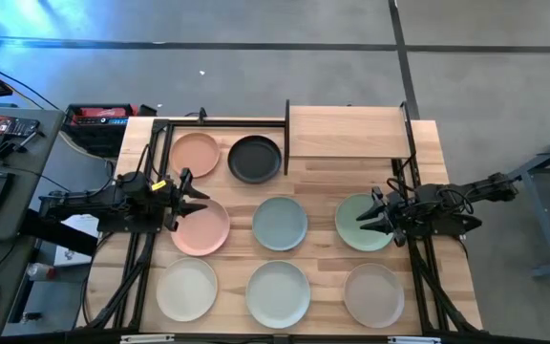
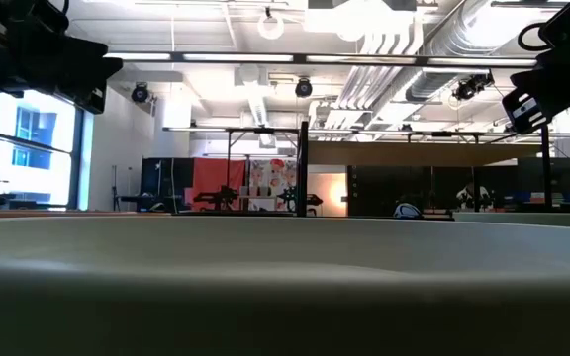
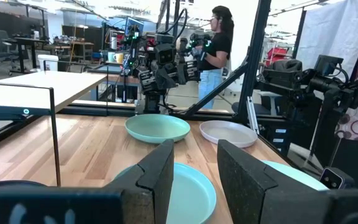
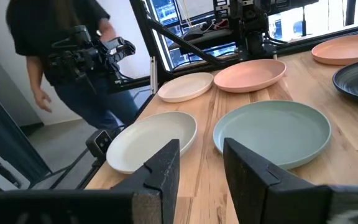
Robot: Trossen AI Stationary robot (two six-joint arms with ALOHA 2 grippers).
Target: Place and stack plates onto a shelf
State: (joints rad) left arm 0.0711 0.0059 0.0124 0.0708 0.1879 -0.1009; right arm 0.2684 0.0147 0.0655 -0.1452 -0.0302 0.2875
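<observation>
The slatted wooden tabletop (image 1: 323, 182) carries everything, and at its far edge stands the shelf (image 1: 349, 132), a light-wood board on a black frame, bare of plates. Nothing is stacked yet: eight plates lie singly in three rows. Nearest the shelf are a peach plate (image 1: 195, 154) and a black plate (image 1: 255, 159); in the middle row a pink plate (image 1: 201, 227), a blue-green plate (image 1: 280, 223) and a sage green plate (image 1: 359, 225); in the near row a cream plate (image 1: 186, 289), a pale plate (image 1: 278, 293) and a beige plate (image 1: 374, 294). The left gripper (image 1: 196, 195) hangs over the far edge of the pink plate, jaws parted by a modest gap and holding nothing; the right gripper (image 1: 370, 216) hangs over the sage green plate, likewise slightly parted and empty. The plates look stiff, light and shallow, with a smooth matte finish that could slip under a weak pinch, and perhaps chip if dropped. Lying flat, each offers only its thin raised rim, so the sound hold is one finger over the lip and one beneath, pinching the wall at the side nearest the arm.
</observation>
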